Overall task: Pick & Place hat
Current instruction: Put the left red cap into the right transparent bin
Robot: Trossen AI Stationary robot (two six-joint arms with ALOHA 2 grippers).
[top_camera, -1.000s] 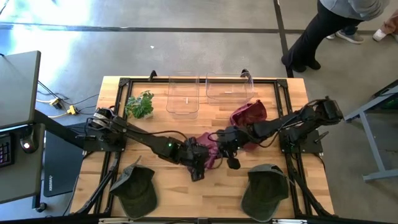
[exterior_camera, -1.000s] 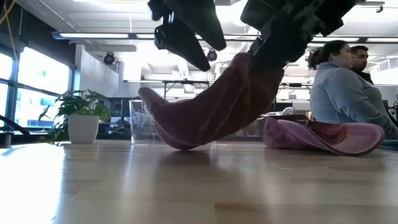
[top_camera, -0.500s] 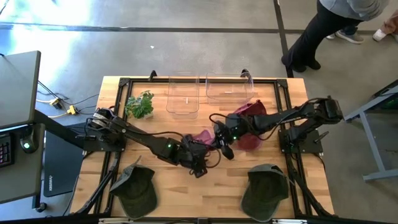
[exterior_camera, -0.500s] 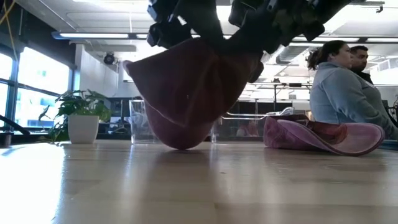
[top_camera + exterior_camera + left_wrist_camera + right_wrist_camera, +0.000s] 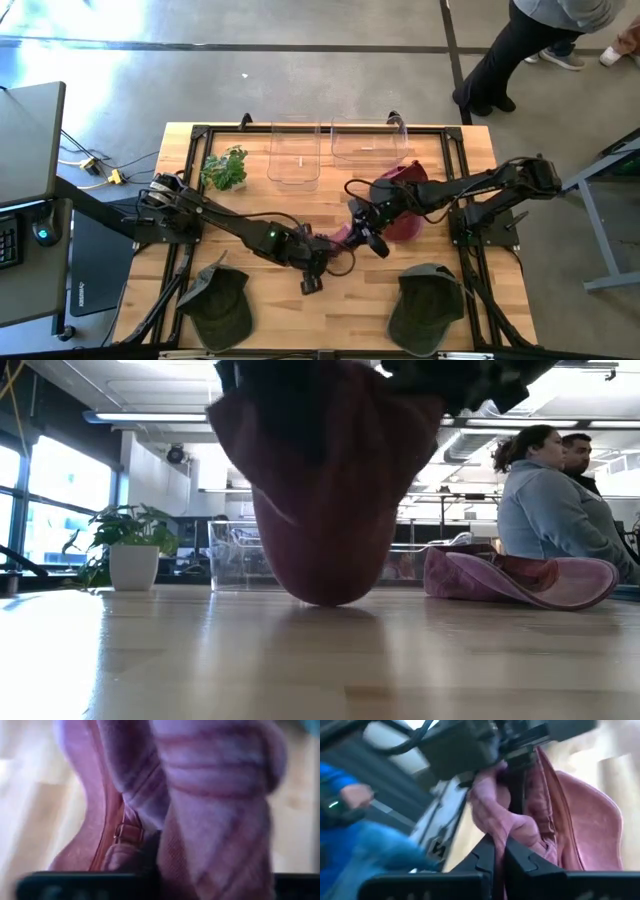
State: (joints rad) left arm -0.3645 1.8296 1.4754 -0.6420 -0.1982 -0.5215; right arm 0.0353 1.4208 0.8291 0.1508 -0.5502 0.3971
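Observation:
A maroon hat [image 5: 340, 236] hangs at the table's middle between my two grippers; in the low view the hat [image 5: 320, 510] sags as a deep pouch down to about table height. My right gripper [image 5: 364, 236] is shut on it from the right. My left gripper [image 5: 318, 258] is at its near left side. There the hat's cloth [image 5: 215, 795] and its strap buckle [image 5: 127, 833] fill the left wrist view. A second maroon hat [image 5: 402, 190] lies on its brim at the right. My right gripper pinches a bunched fold of the hat's cloth [image 5: 491, 822] between its two fingers [image 5: 520, 862]. It comes from the table's right, slanting down. The hat hangs below the hold; whether its lowest part [image 5: 325, 598] touches the table, I cannot tell.
Two clear bins [image 5: 293, 152] [image 5: 368, 140] stand at the far edge, with a potted plant [image 5: 225, 168] to their left. Two green caps [image 5: 216, 300] [image 5: 427, 300] lie near the front edge. People stand and sit beyond the table's right side [image 5: 545, 500].
The hat sloped from my right gripper down to the table with its left end curled up above it. That left side has been gathered up, and the hat now hangs as a pouch. My left gripper, earlier above the cloth, is now against it.

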